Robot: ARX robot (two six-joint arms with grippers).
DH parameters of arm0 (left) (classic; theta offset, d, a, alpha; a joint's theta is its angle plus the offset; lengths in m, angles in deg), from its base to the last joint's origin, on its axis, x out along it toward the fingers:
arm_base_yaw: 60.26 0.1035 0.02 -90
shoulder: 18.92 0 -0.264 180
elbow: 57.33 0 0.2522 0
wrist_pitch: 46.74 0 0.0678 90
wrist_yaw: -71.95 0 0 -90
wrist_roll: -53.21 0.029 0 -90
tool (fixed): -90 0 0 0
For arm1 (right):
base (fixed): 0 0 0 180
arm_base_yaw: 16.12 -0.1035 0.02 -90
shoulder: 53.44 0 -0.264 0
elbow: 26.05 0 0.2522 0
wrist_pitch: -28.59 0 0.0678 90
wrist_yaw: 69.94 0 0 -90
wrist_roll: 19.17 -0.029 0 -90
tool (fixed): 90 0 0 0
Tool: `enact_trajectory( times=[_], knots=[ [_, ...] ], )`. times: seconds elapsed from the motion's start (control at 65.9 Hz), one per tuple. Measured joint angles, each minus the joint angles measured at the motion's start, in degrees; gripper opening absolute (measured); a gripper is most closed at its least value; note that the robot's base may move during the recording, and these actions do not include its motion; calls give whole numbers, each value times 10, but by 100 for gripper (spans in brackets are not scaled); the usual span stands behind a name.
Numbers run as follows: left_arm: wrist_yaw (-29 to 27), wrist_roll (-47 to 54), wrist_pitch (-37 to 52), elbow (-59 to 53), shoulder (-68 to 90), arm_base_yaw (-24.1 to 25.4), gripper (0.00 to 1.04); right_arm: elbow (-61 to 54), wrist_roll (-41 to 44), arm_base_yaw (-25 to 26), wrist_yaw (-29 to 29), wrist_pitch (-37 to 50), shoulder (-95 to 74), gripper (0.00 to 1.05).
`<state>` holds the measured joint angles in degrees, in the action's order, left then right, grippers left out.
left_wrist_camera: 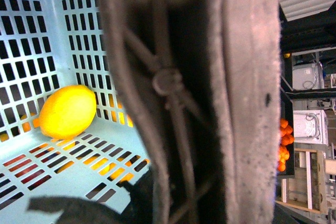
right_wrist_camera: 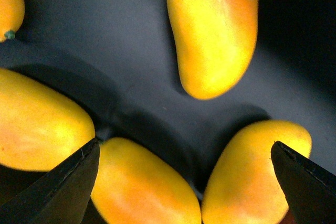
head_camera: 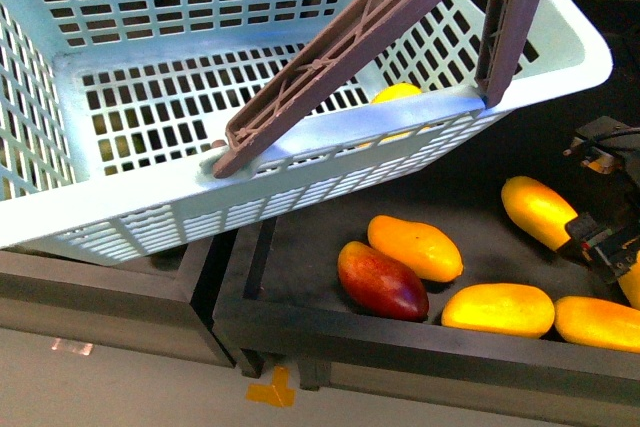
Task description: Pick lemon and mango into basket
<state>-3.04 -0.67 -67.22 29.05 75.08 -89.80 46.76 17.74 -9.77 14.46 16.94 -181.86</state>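
Note:
The light aqua basket (head_camera: 300,162) hangs tilted above the table's left side, its brown handles (head_camera: 350,47) raised. My left gripper (left_wrist_camera: 189,198) is shut on a handle (left_wrist_camera: 210,98), which fills the left wrist view. A yellow lemon (left_wrist_camera: 68,112) lies on the basket floor, and the same lemon (head_camera: 397,93) shows through the slots. Several mangoes lie in the black tray: orange ones (head_camera: 414,247) (head_camera: 498,309) and a red one (head_camera: 383,280). My right gripper (right_wrist_camera: 186,166) is open just above two mangoes (right_wrist_camera: 142,187) (right_wrist_camera: 252,177), holding nothing; the right gripper (head_camera: 603,244) sits at the tray's right.
The black tray (head_camera: 300,247) has a raised front rim (head_camera: 400,342). A second dark bin (head_camera: 100,292) lies under the basket. More mangoes (head_camera: 540,211) (head_camera: 598,322) crowd round the right gripper. Oranges (left_wrist_camera: 284,145) and shelving stand far behind.

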Motion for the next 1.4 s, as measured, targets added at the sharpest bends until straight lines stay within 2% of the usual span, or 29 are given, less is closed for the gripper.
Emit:
enact_trajectory(
  times=[0.395,0.713,0.88,1.032,1.245,1.397],
  knots=[
    [-2,0,0,0,0,0,14,139,-14,-16,10,-29,-115,96],
    [-1,0,0,0,0,0,14,197,-21,-18,12,-47,-172,95],
    [-4,0,0,0,0,0,14,195,-26,-14,13,-53,-184,72],
    [-2,0,0,0,0,0,14,185,-29,-1,-1,-46,-179,56],
    [-1,0,0,0,0,0,14,137,-51,22,-36,-10,-126,52],
    [-1,0,0,0,0,0,14,85,-84,45,-92,27,-34,51]
  ],
)
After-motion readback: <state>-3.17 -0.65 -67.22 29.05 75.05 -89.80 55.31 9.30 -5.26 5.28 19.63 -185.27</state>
